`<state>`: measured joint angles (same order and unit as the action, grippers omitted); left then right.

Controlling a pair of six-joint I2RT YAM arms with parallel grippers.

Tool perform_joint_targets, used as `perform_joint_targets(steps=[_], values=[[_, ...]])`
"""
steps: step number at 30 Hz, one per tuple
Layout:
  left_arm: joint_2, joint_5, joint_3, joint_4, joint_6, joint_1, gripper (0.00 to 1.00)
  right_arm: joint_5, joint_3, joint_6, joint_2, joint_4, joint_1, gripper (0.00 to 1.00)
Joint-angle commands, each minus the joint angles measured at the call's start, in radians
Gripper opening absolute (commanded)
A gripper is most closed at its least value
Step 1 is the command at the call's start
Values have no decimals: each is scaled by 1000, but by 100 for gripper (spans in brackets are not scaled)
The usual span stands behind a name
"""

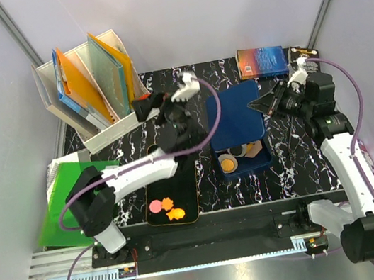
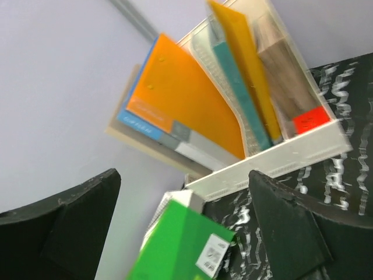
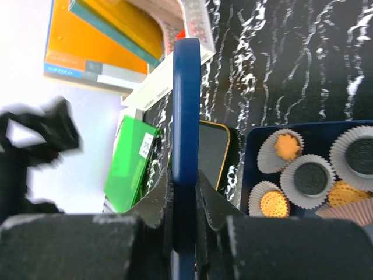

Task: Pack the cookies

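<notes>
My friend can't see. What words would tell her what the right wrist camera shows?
The right gripper pinches the edge of a thin dark blue lid, seen edge-on in the middle. To its right, an open dark blue box on a black marbled table holds white paper cups with orange and dark cookies.

I note the tray [image 1: 181, 192] left of the box [image 1: 269, 153], three cookies [image 1: 166, 209] on its near end, others inside the box. The rack [image 1: 110, 132] stands behind-left, the book [image 1: 262, 61] behind-right.
</notes>
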<state>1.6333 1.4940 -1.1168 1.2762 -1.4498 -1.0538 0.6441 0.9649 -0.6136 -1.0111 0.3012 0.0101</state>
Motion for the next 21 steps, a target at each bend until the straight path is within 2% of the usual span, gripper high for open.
perform_joint_targets(steps=[1,4,5,7,8,10,11,12,13,14,15,16,17,19,20,21], values=[[110,46,-274,391,-214,110,99,-66,6,6,49,-2,-4,0],[181,38,-492,390,-259,164,99,-63,-8,6,65,-4,-4,0],[191,46,-594,373,-239,173,99,-54,-14,-3,66,-8,-4,0],[207,40,-673,295,-151,172,99,-35,-17,-12,65,-20,-2,0],[207,29,-728,62,38,160,99,-31,-17,-20,63,-25,-4,0],[209,-82,-787,-232,231,140,99,-29,-17,-29,59,-37,-2,0],[220,-136,-886,-478,397,138,99,-29,-15,-32,57,-42,-2,0],[241,-147,-940,-591,481,144,99,-26,-12,-32,55,-46,1,0],[246,-149,-983,-779,570,152,99,-21,-11,-32,51,-47,1,0],[249,-159,-1059,-902,770,166,99,-12,-5,-32,49,-48,2,0],[250,-202,-1095,-1064,896,166,99,-8,-3,-31,48,-48,4,0],[243,-271,-1124,-1394,1024,167,99,-6,-2,-28,52,-50,7,0],[234,-452,-1150,-1523,1248,173,99,0,0,-26,52,-51,7,0],[157,-678,-1105,-1728,1420,199,99,12,5,-28,48,-60,10,0],[120,-868,-1007,-1753,1583,245,99,26,11,-28,45,-68,10,0],[41,-979,-942,-1764,1664,280,99,34,14,-29,42,-70,10,0]])
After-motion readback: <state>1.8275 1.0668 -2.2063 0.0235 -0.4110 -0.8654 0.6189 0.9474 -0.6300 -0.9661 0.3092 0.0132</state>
